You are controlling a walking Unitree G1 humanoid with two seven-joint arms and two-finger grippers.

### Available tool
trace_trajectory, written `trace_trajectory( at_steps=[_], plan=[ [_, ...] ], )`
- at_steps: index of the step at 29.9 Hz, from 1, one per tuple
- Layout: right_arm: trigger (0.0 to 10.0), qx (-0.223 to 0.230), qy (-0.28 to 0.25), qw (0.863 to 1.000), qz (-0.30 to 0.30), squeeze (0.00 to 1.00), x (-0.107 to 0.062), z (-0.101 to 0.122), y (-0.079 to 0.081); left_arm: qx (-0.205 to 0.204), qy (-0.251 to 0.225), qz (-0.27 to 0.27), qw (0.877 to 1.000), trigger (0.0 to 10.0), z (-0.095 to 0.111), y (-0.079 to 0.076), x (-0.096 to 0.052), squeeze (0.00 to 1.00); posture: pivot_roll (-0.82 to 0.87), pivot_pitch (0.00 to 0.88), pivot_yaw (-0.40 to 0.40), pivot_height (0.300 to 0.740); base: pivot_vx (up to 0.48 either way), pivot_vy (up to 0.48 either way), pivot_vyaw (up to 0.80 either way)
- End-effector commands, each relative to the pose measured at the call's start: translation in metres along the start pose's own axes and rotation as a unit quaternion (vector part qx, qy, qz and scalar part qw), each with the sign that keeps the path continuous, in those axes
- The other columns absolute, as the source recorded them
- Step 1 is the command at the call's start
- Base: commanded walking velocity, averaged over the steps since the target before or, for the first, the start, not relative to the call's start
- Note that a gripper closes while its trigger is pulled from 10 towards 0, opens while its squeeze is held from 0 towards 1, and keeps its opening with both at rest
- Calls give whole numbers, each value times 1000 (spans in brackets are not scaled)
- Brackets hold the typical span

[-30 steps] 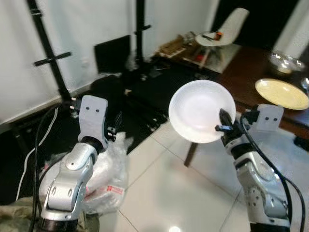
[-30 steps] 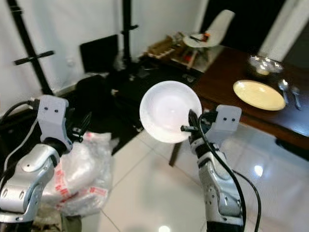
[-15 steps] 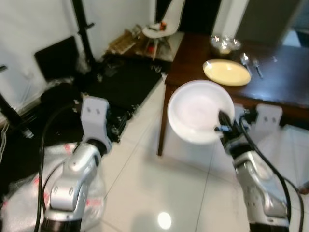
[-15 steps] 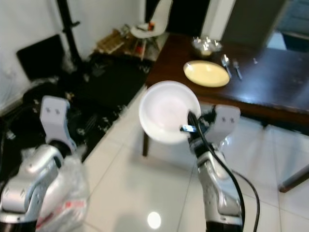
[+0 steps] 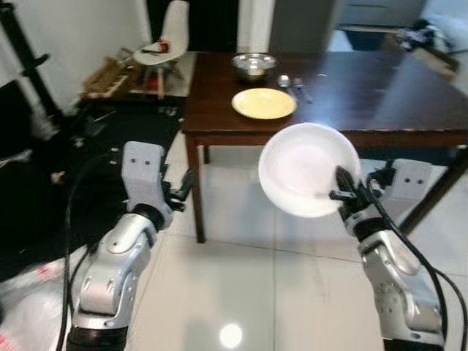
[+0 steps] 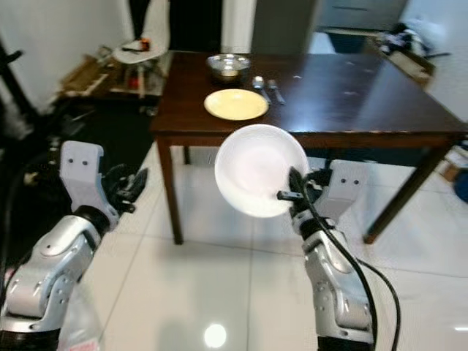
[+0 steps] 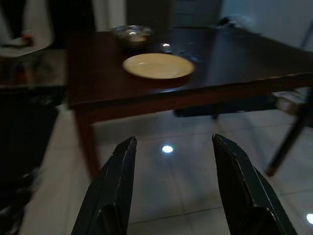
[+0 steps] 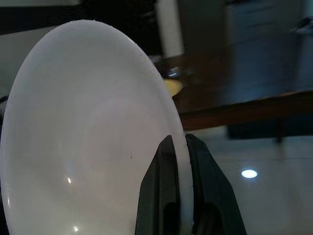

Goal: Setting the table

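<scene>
The right gripper (image 5: 344, 196) pinches the lower rim of a white plate (image 5: 307, 168), one finger on each face, and holds it upright in the air in front of the robot, short of the table. The left gripper (image 7: 171, 191) is raised and holds nothing, its two fingers spread apart and pointing toward the table. The dark wooden table (image 6: 351, 95) stands ahead on a glossy tiled floor (image 6: 219, 278). Near its left end lies a yellow plate (image 6: 235, 104), with a metal bowl (image 6: 227, 66) just behind it and cutlery (image 6: 265, 86) just beside it to the right. A white chair (image 5: 162, 44) stands beyond the table's left corner.
</scene>
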State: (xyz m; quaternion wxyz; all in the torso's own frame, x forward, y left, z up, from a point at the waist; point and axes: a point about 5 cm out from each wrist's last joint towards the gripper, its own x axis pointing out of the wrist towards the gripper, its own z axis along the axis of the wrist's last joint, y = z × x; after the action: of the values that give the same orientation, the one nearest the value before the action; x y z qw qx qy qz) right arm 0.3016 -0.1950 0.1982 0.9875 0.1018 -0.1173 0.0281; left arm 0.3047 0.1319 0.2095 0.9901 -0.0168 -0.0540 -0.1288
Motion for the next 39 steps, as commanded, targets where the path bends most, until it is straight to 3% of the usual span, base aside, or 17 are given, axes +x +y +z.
trace_trajectory(
  at_steps=[1,17,23,39],
  plan=[
    [10000,6,2,1000,2,0,-1,-1,2,1,7,-1,1000,10000,-4,0,1,0,-37,18,70,740,0,0,-788],
    [10000,7,-4,1000,-9,0,-1,1,0,9,-32,-35,999,10000,4,-19,22,0,-63,8,77,740,19,-60,-776],
    [10000,4,-4,1000,-13,0,-2,2,-1,5,-41,-55,998,10000,7,-28,26,0,-70,7,79,740,325,-350,0],
    [10000,3,-3,1000,-13,0,-1,2,-2,5,-46,-67,997,10000,4,-35,28,0,-73,2,74,740,328,-347,0]
  ],
)
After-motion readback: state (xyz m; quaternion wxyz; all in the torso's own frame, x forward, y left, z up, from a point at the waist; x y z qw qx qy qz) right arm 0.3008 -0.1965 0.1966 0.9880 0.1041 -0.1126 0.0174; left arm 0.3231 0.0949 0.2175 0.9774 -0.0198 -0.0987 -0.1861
